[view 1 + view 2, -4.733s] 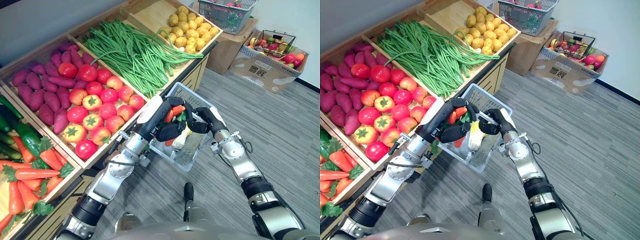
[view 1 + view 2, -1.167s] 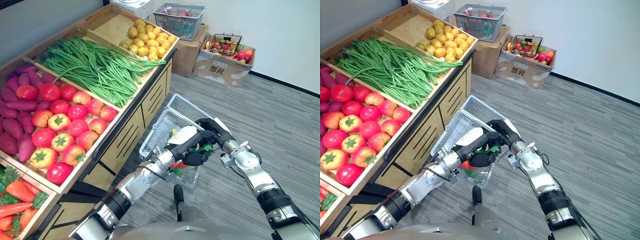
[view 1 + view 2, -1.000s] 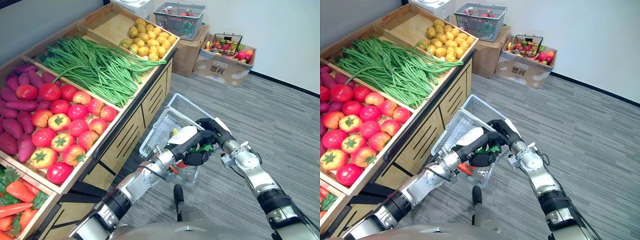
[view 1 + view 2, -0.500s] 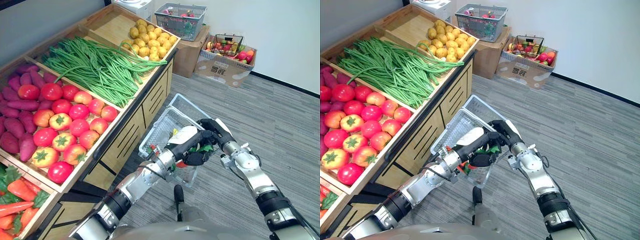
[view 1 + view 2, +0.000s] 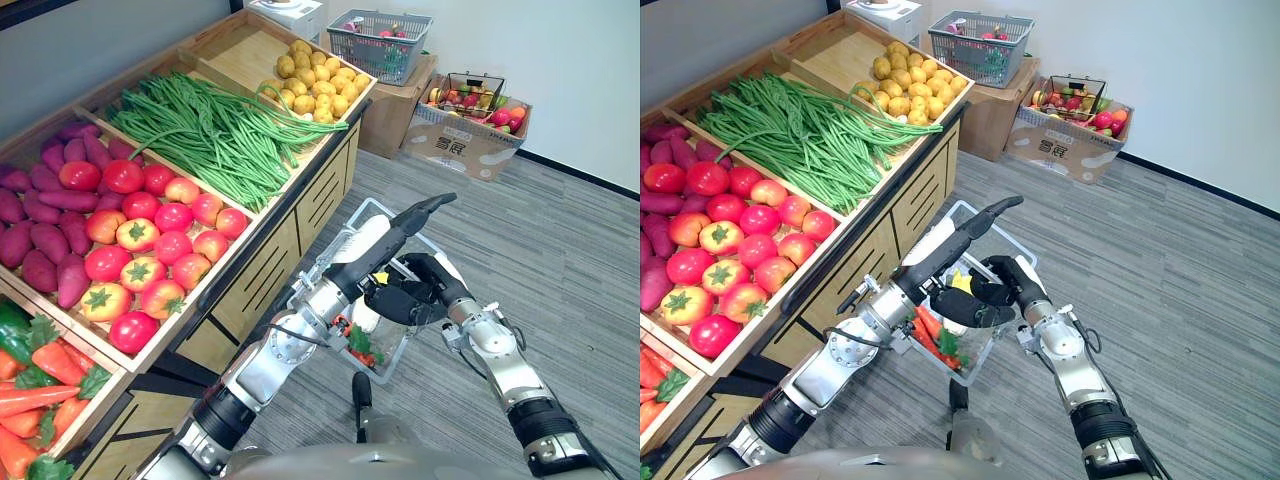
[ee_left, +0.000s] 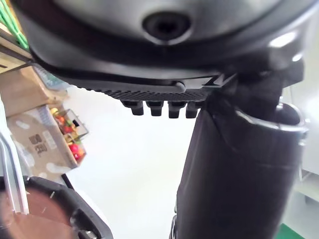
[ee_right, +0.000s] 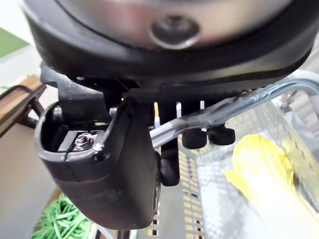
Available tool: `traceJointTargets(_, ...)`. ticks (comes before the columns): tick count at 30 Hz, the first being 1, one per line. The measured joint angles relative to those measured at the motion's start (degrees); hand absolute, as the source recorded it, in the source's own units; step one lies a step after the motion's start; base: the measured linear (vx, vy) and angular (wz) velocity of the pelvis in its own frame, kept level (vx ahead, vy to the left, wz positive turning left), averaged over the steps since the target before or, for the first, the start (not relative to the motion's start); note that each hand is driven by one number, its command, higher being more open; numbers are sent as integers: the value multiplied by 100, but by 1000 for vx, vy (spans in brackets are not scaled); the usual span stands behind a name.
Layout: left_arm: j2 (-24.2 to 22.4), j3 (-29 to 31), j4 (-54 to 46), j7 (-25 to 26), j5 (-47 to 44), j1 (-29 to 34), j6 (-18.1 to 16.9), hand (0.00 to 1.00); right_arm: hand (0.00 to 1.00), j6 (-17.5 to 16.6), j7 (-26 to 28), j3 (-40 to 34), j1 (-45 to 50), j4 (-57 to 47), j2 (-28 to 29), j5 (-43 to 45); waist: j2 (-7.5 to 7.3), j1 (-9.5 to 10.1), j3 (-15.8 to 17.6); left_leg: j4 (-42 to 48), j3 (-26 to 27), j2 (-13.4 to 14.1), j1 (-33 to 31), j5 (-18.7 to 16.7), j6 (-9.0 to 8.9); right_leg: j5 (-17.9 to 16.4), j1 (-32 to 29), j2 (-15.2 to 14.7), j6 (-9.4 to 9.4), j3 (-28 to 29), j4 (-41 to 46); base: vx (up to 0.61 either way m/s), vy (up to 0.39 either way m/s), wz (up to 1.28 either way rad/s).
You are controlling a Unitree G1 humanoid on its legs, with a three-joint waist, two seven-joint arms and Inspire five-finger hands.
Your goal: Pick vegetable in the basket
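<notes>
Basket (image 5: pixel 388 352) mostly hidden behind hands; right hand (image 5: pixel 400 300) curled round handle (image 7: pixel 239 104); left hand (image 5: pixel 400 222) straight-fingered, empty

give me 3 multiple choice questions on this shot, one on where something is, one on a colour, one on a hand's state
1. Where do the green beans lie?
A in the basket
B between the tomatoes and the potatoes
C in the right hand

2. What colour are the carrots in the basket?
A purple
B white
C orange

3. How is the right hand?
A curled round the basket's handle
B flat on the tomatoes
C open, touching nothing

Answers: 1 B, the beans fill the bin between those two. 2 C, they show orange beside green leaves. 3 A, its wrist view shows fingers hooked over the metal handle.
</notes>
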Motion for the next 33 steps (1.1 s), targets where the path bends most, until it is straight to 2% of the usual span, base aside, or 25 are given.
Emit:
traceJointTargets(6, 22, 0, -69, -21, 7, 50, 4, 100, 0, 0, -54, -39, 0, 39, 3, -6, 62, 4, -37, 5, -54, 0, -57, 9, 2, 1, -17, -10, 1, -47, 1, -10, -9, 4)
traceJointTargets(20, 23, 220, -866, 204, 7, 50, 7, 100, 0, 1, -198, -188, 13, 385, 219, -21, 67, 62, -42, 6, -156, 0, -47, 36, 5, -11, 62, -35, 14, -138, 0, -12, -5, 3)
traceJointTargets(25, -9, 776, -1431, 454, -22, 340, -10, 100, 0, 8, -215, -543, 101, 668, 222, -230, 115, 139, -71, 2, -208, 5, -62, 46, 5, -16, 81, -42, 19, -203, 2, -11, -10, 5)
traceJointTargets(28, -24, 1502, -1572, 621, -48, 712, -8, 100, 0, 9, -312, -848, 231, 777, 218, -424, 184, 152, -114, 3, -313, 16, -78, 52, 4, -19, 145, -58, 20, -322, 2, 1, -1, 15)
traceJointTargets(33, -17, 2386, -1888, 912, 16, 1142, -2, 100, 0, 8, -515, -1248, 532, 947, 220, -479, 204, 210, -229, 0, -594, 16, -238, 101, 8, -72, 188, -130, 48, -611, 1, -20, -6, 29)
